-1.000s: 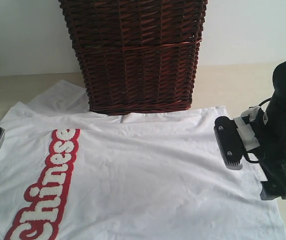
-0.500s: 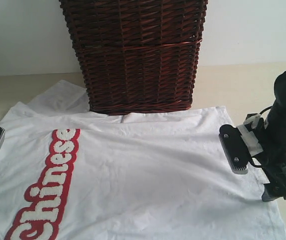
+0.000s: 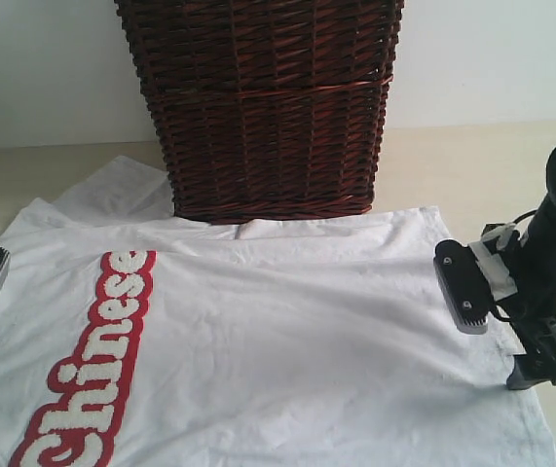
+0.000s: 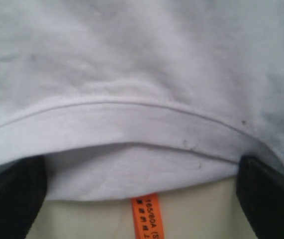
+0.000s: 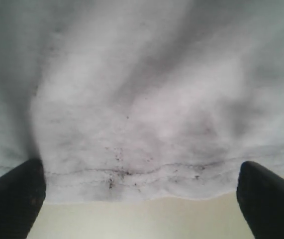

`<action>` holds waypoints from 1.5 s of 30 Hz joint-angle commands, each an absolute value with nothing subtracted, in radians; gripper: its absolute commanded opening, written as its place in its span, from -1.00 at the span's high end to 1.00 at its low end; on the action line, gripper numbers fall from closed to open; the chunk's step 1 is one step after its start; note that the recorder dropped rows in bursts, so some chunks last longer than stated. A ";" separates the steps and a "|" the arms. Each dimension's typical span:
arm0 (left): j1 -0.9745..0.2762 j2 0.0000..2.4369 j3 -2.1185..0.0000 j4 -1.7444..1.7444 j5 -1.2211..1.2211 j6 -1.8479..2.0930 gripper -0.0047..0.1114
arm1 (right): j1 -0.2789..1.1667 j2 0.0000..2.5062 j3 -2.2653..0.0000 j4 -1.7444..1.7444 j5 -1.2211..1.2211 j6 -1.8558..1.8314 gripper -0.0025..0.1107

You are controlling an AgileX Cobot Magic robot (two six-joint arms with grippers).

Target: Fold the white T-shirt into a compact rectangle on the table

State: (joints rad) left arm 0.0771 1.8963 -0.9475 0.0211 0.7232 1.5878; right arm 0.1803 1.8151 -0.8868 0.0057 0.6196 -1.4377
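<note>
Pale beige table (image 3: 472, 165) carries the white T-shirt (image 3: 287, 341), spread flat with its red-outlined lettering up and its far edge reaching the foot of a dark wicker basket (image 3: 268, 107). At the shirt's right hem the right gripper (image 3: 503, 326) stands with jaws wide apart, holding nothing. The left gripper (image 4: 142, 196) is likewise spread wide at the collar (image 4: 132, 124), near the small orange tag (image 4: 146, 216).
</note>
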 commanded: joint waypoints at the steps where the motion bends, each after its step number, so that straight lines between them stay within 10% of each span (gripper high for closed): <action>1: 0.080 1.929 -0.934 0.013 0.726 1.578 -0.84 | 0.174 1.816 -0.940 0.010 0.685 -1.449 -0.89; 45: 0.080 1.929 -0.934 0.013 0.726 1.578 -0.84 | 0.098 1.958 -1.006 0.068 0.713 -1.505 -0.89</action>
State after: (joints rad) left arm 0.0771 1.8979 -0.9475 0.0211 0.7232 1.5878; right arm 0.1022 1.9341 -1.0145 0.1236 0.7436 -1.4930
